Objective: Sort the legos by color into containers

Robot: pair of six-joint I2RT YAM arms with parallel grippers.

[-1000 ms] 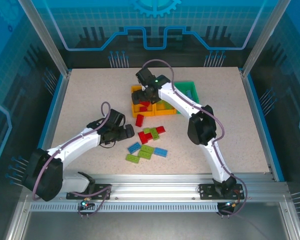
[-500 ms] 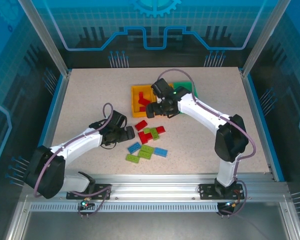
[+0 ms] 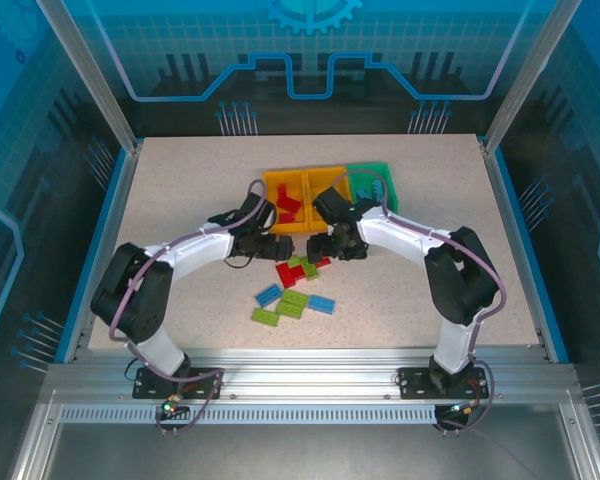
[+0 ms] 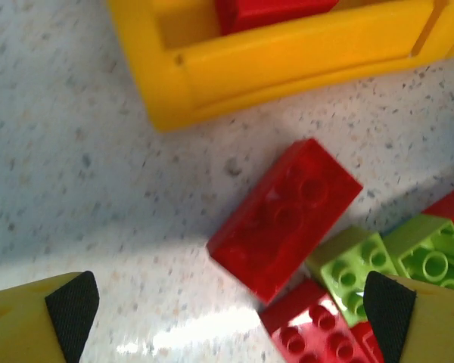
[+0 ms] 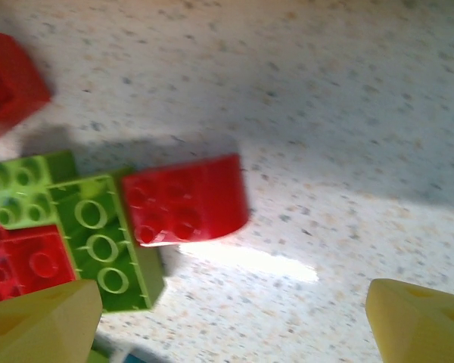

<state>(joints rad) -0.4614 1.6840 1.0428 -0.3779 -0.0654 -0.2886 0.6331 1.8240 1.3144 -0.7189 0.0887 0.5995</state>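
Both your arms bend in toward the middle of the top view. Your left tool (image 3: 272,246) hangs low over the desk (image 3: 180,190) just left of frame centre, and your right tool (image 3: 327,246) faces it from just right of centre. Between and below them lies the pile of legos (image 3: 298,270): red and lime bricks bunched together, with 2 blue bricks (image 3: 268,294) and some lime ones lying apart toward the lower middle. The 3 containers (image 3: 290,173) stand in a row just above the tools, 2 yellow ones on the left and 1 green container (image 3: 372,170) on the right. Red bricks (image 3: 288,205) lie in the leftmost yellow one.

In your left wrist view the left tool is spread wide, its black pads (image 4: 72,302) in the 2 bottom corners. A red brick (image 4: 287,215) lies flat and tilted at the centre, apart from both pads, with a lime brick (image 4: 352,265) just beside it at lower right. The yellow container wall (image 4: 287,64) crosses the top of the frame.

In your right wrist view the right tool is spread wide too, its yellow fingers (image 5: 420,321) in the bottom corners. A second red brick (image 5: 185,200) lies left of centre, just beside another lime brick (image 5: 102,242) on its left, with more red and lime bricks at the left edge.
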